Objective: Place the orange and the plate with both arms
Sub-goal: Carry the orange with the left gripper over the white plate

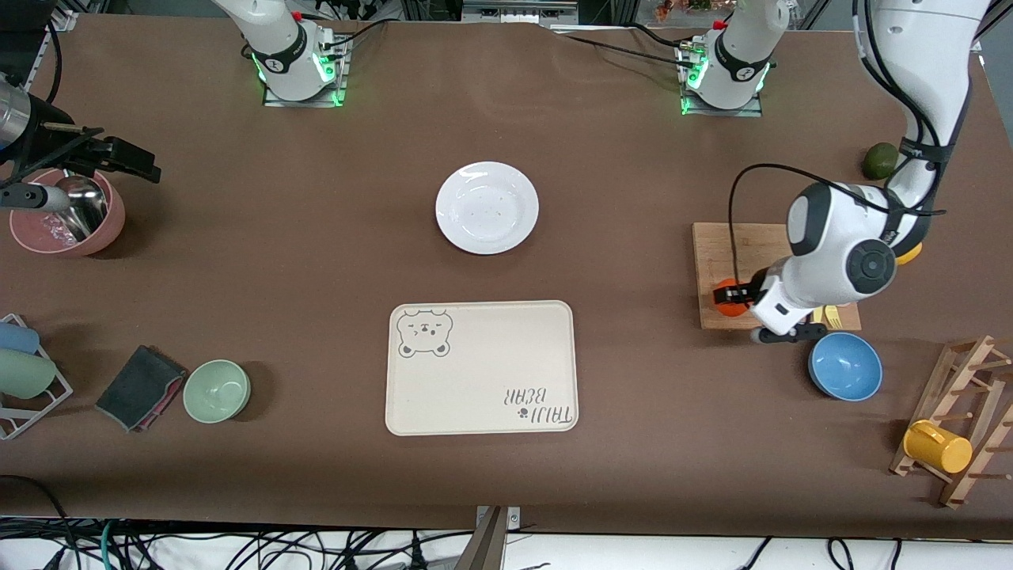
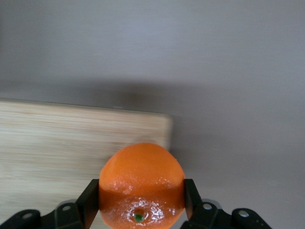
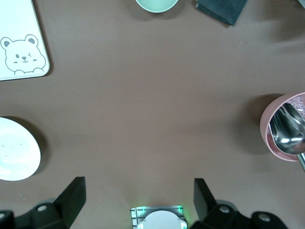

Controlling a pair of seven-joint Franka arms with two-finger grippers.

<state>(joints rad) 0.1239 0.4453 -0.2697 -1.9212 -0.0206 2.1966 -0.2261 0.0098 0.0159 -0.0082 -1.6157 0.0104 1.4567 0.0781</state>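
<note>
Left claw [image 2: 141,200] grips the orange [image 2: 141,183] between its two black fingers, low over the corner of the wooden cutting board [image 1: 732,253] that lies toward the left arm's end of the table [image 1: 316,261]. In the left wrist view the fingers press the fruit's sides near its widest part, with the board's edge just past it.

Judging from that hold, the round glossy skin could slip or roll out if the arm swings fast toward the middle of the table, and the fruit would then run across the cloth. The blue bowl [image 1: 845,366] sits just beside the board, nearer the front camera, so a low sweep could also clip it.

Right claw [image 3: 138,198] hangs spread wide and empty, high over the table near the pink bowl [image 1: 67,214] at the right arm's end; that arm waits. The white plate [image 1: 487,207] lies bare at mid-table, well apart from both claws, and the cream bear-printed tray [image 1: 481,368] lies nearer the front camera than the plate, with nothing on it.

As for the containers, the pink bowl holds a metal ladle [image 1: 79,202], and the blue bowl and the pale green bowl [image 1: 217,390] look empty. A yellow cup [image 1: 938,447] rests on the wooden rack [image 1: 961,419].
</note>
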